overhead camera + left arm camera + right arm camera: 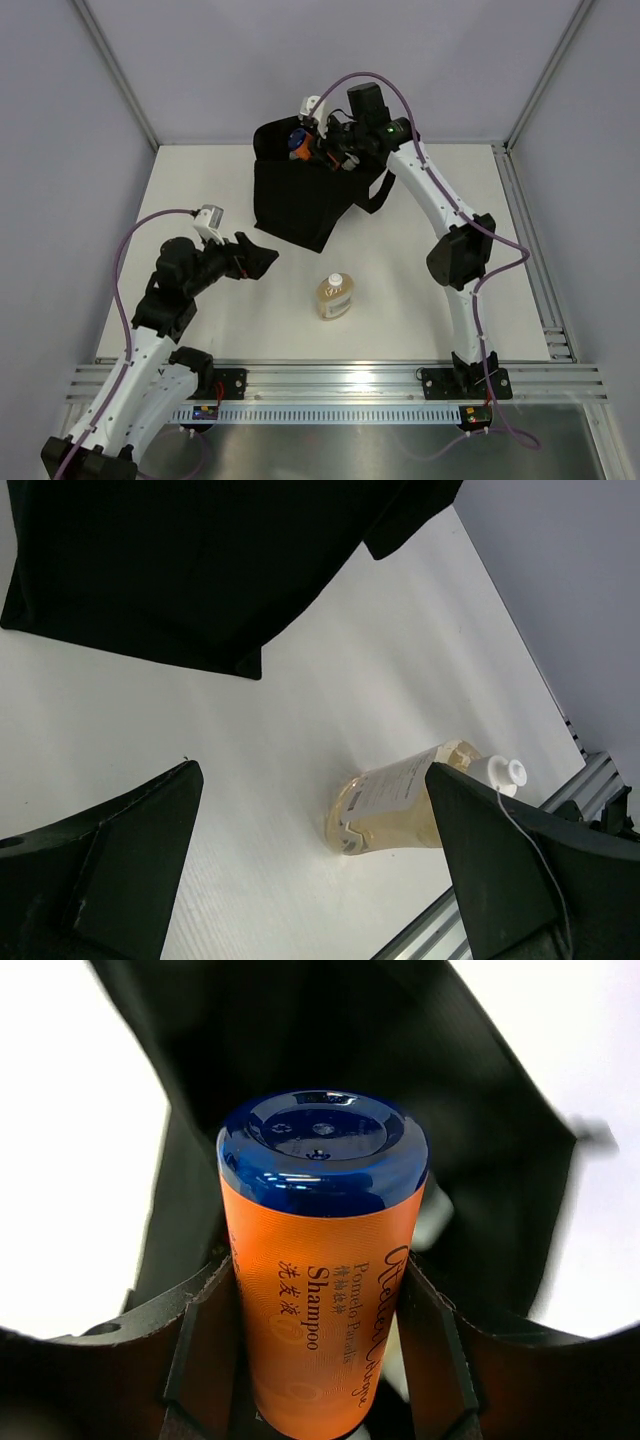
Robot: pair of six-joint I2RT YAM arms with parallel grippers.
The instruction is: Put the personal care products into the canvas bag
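Legible print: one item, the orange cylinder bottle (318, 1300).
Dark lettering runs lengthwise down its side below the blue cap (322, 1145): "Shampoo", then "Pomelo Paradis", then a partly hidden brand line, seemingly "Atelier Cologne". A row of Chinese characters sits beside "Shampoo". Amber-liquid bottle (395, 805): label print too small to read.

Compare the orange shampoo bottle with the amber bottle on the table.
The orange bottle is an opaque straight cylinder with a dark blue cap; the amber bottle is clear, squat and white-capped. The orange bottle is clamped in the right gripper by the canvas bag opening; the amber bottle stands upright on the table, untouched. Both are capped and carry printed text.
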